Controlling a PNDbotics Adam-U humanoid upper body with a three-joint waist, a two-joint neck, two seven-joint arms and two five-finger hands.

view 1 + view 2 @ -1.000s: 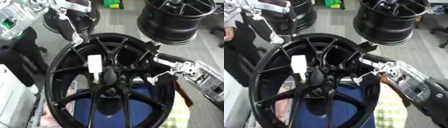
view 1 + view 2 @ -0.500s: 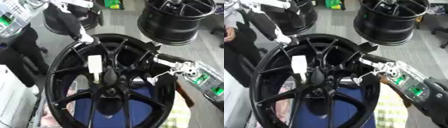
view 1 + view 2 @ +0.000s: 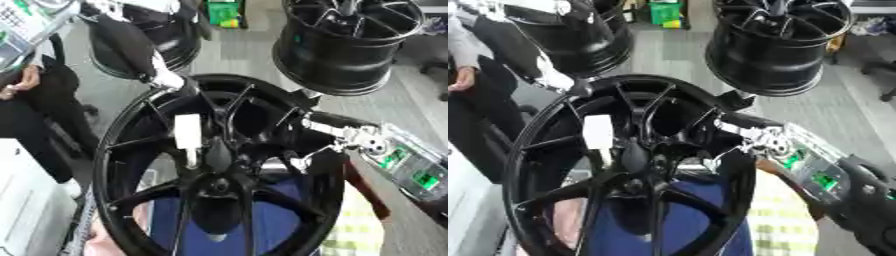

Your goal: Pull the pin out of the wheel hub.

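L eye: left hand (image 3: pixel 166 80) has risen over the wheel hub (image 3: pixel 219 170) rim, fingers unclear. Pin (image 3: pixel 187 134) upright by centre.
R eye: right hand (image 3: pixel 741 127) at rim, fingers open; pin unpulled.

black wheel hub (image 3: pixel 219 170) with a white pin (image 3: pixel 187 133) standing near its centre.
left hand (image 3: pixel 166 80) hovers above the upper-left rim; right hand (image 3: pixel 337 137) reaches in between the right-side spokes.
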